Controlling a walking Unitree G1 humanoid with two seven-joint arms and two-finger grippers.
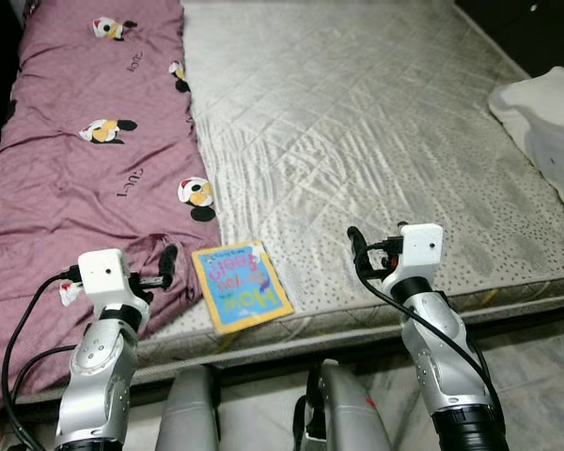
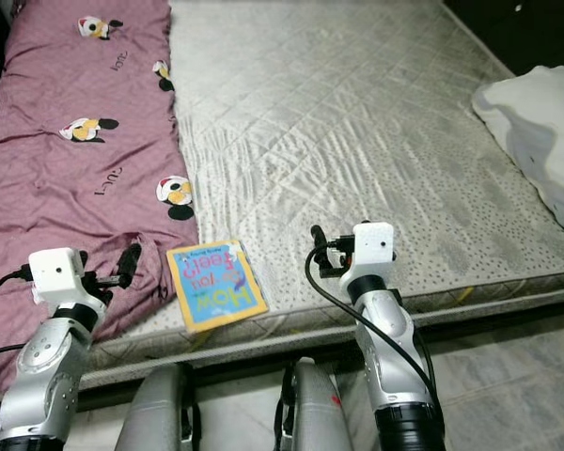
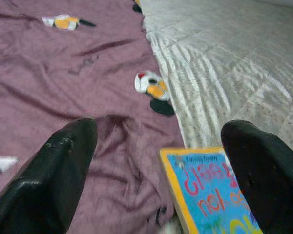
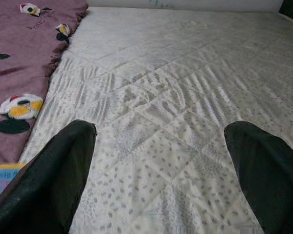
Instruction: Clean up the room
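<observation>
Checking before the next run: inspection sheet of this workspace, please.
Surface: quilted grey mattress, bare over most of its area.
Job's things: book flat at the near edge, beside the blanket spread along the mattress's left side.
Clutter: white bedding bunched at the right edge.
Grippers: left gripper open, over the blanket's edge and the book; right gripper open, over bare mattress, holding nothing.
Cables: black cable loops off the left arm; another along the right arm.
Surroundings: tiled floor by the bed.
</observation>
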